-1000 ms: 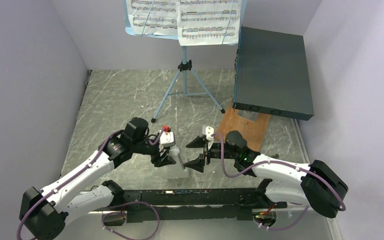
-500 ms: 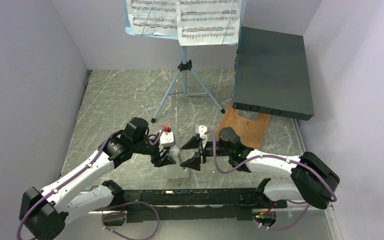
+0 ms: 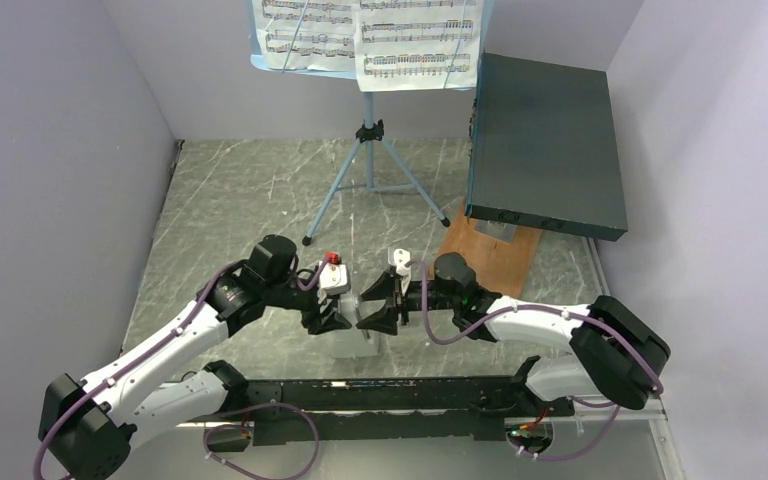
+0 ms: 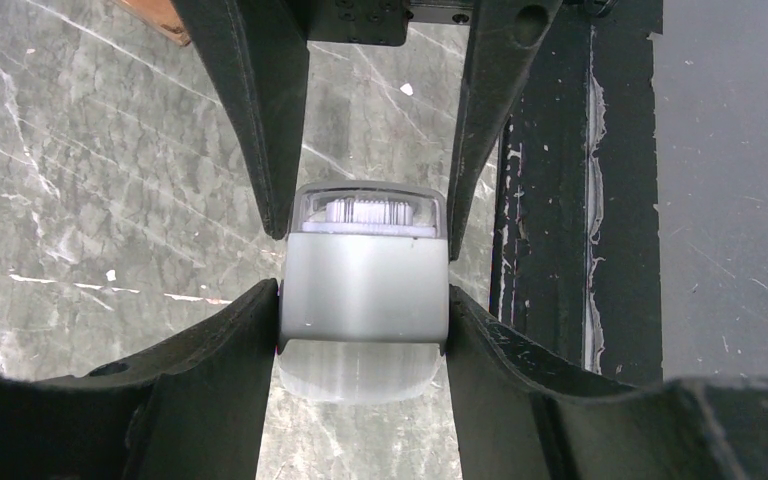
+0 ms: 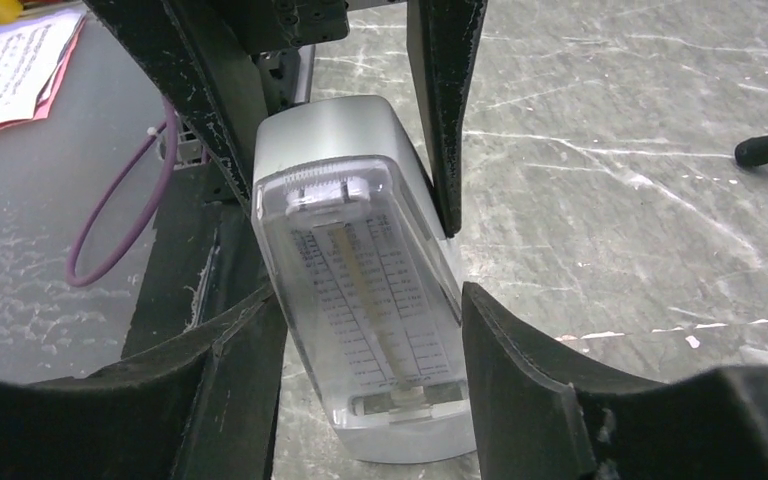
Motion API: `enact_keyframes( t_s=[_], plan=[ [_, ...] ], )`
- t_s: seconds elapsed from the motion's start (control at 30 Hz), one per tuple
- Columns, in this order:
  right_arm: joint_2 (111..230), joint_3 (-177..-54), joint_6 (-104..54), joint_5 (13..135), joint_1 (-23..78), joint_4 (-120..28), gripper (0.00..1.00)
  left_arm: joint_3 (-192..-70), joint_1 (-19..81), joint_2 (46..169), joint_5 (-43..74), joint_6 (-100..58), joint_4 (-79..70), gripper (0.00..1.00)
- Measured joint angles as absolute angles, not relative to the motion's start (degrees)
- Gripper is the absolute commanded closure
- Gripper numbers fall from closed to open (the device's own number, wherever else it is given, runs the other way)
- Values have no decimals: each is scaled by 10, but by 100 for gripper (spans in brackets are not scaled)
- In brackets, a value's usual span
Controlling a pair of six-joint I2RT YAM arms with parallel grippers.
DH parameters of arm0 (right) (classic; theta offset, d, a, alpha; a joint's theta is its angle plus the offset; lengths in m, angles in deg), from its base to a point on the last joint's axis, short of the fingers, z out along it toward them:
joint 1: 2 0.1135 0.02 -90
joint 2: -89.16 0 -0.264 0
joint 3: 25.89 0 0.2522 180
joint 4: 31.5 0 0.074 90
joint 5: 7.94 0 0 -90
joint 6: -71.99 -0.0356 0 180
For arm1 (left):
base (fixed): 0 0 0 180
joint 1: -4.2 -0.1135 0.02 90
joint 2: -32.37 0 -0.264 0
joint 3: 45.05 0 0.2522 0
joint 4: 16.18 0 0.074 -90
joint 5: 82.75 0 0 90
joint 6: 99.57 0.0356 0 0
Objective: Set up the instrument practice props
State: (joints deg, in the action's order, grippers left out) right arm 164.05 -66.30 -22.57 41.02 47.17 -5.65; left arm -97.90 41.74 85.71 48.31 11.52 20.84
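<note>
- the right pincer [image 3: 372, 303] had slid in leftward and narrowed since the earlier frame, and its fingers flanked the metronome [image 5: 360, 290].
- a real clamp there? couldn't tell.
- the left pincer [image 4: 363, 300] held the metronome, pressed on both sides between its tips.
- the music stand [image 3: 368, 150], sheet-music pages [image 3: 370, 35] on it, stood well beyond both pincers.

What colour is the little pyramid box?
The small pyramid-shaped metronome is grey-white with a clear front; the right wrist view shows it best.
</note>
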Motion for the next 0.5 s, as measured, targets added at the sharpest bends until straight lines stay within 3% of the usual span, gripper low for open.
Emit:
enact_keyframes(
  t_s=[0.1, 0.5],
  plan=[
    [1644, -663, -213, 404, 470, -43, 100, -980, 417, 857, 484, 116, 212, 100],
    [1647, -598, -241, 432, 479, 102, 100, -984, 426, 841, 464, 109, 227, 100]
  ],
)
